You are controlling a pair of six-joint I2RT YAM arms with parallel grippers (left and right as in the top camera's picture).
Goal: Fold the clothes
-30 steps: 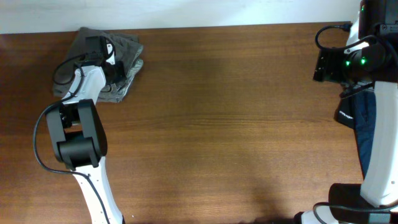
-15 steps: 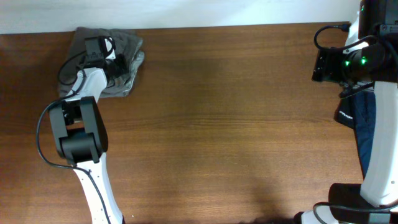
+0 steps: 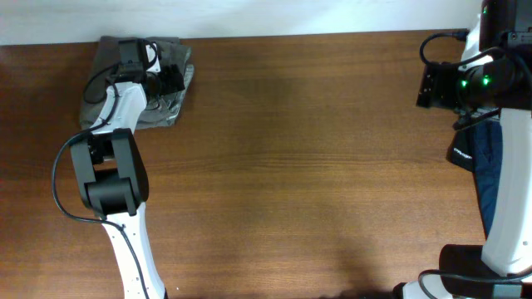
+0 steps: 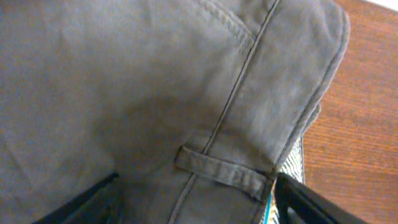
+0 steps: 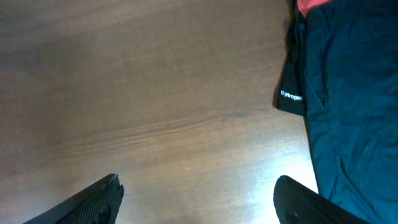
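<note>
The soft, folded olive-grey trousers (image 3: 166, 108) lie as a rumpled, roughly square bundle at the far left corner of the brown wooden table (image 3: 316, 166), whose surface is smooth and streaked with long grain. The left gripper (image 3: 170, 79) hangs over the bundle's right part on its white, black-jointed arm. In the left wrist view its two black fingers (image 4: 81, 202) stand spread wide at the bottom corners, with nothing pinched between them and only matte woven cloth below. That cloth has a fine, even weave, a raised stitched seam (image 4: 239, 87) running diagonally, and a narrow flat belt loop (image 4: 221, 169) sewn across the seam. On the right the layered folded edges curve down to meet the wood. The right gripper (image 5: 199, 202) sits at the table's far right side, its jaws likewise wide apart over bare wood and gripping nothing. Near it, to the right, lies the dark navy garment (image 5: 351, 106), smooth and faintly creased, with a straight edge and a corner bearing small white lettering (image 5: 291, 96) too small to read. A sliver of red fabric (image 5: 311, 5) shows at the top edge of that view, touching the navy cloth. From overhead the navy garment is largely covered by the right arm
</note>
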